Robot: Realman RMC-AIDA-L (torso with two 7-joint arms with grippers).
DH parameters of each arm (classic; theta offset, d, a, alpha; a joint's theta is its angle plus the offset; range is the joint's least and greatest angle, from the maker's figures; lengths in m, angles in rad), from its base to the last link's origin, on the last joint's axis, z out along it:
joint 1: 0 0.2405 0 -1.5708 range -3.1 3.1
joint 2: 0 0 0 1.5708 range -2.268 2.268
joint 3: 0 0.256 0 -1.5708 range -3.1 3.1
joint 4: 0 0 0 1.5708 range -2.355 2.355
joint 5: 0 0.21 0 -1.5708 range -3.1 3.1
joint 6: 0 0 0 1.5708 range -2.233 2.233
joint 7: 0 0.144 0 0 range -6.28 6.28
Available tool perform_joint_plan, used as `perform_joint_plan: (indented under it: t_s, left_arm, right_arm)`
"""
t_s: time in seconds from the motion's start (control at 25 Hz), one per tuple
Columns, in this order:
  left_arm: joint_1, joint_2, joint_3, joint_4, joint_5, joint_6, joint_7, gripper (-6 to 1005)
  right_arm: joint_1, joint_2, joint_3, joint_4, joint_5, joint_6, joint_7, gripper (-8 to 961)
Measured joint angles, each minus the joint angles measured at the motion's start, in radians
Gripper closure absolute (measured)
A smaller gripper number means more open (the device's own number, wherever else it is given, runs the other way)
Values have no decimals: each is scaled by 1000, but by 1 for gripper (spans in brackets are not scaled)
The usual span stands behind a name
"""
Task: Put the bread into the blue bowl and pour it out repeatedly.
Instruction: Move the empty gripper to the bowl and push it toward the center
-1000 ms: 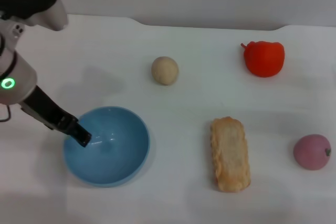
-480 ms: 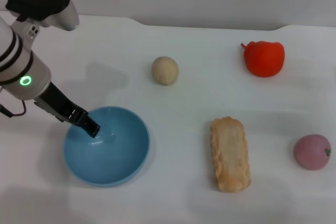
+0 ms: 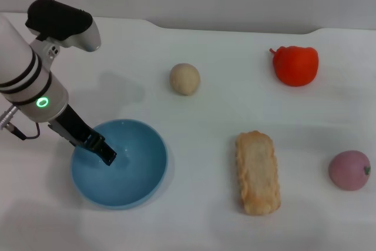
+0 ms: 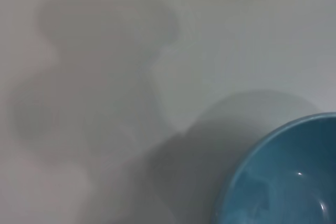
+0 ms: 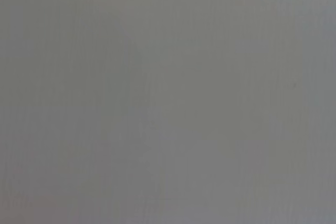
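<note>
Bread, the oblong pale-tan toy loaf [image 3: 257, 172], lies on the white counter [image 3: 235, 45] well apart from the glossy light-blue plastic bowl [image 3: 141, 180], inside whose rim the left tool [image 3: 104, 153] dips, grip state unreadable; loading it seems next.

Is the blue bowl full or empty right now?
Empty: the blue bowl shows only its bare inside, the left claw over it. The bread lies on the table.

lab test bench | plain white table [image 3: 223, 116] | toy foods [image 3: 295, 66]
</note>
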Motion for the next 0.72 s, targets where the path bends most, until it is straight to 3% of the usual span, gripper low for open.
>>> perform_joint_plan:
  t_s: [0.16,0.72]
  left_arm:
    - [-9,0,2,-32,-1,-14,0,128]
    - [-22,1,27,-69,-6,-26,15,298]
  right_arm:
    - [-1,0,0,-1,1,0,0,446]
    - [-3,0,1,-5,2,-2,8,453]
